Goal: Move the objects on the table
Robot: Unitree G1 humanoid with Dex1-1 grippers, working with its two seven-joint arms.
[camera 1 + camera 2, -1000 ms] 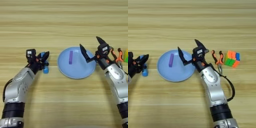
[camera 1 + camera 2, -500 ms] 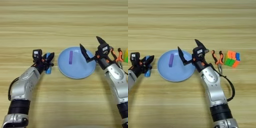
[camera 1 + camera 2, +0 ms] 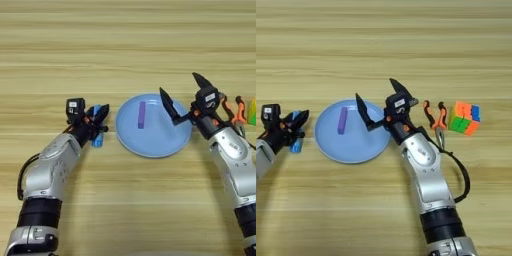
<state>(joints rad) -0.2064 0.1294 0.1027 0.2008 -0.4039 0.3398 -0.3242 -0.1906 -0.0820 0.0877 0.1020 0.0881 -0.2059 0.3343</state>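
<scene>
Blue tube (image 3: 97, 139) lies on the bench (image 3: 128, 50), just off the plate's left side, under the left end effector (image 3: 95, 120), fingers narrow. It looks light and slippery; pinch its middle. Right end effector (image 3: 184, 95) spreads wide over plate (image 3: 150, 145) holding purple bar (image 3: 142, 114).

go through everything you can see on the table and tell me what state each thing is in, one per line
Blue tube: lying on the table, left of the plate, at the left tool's fingers.
Purple bar: lying flat on the plate.
Plate: upright, holding only the bar.
Puzzle cube: scrambled, resting on the table.
Orange-handled pliers: lying beside the cube.
Left tool: at the tube.
Right tool: open over the plate's right rim.
</scene>
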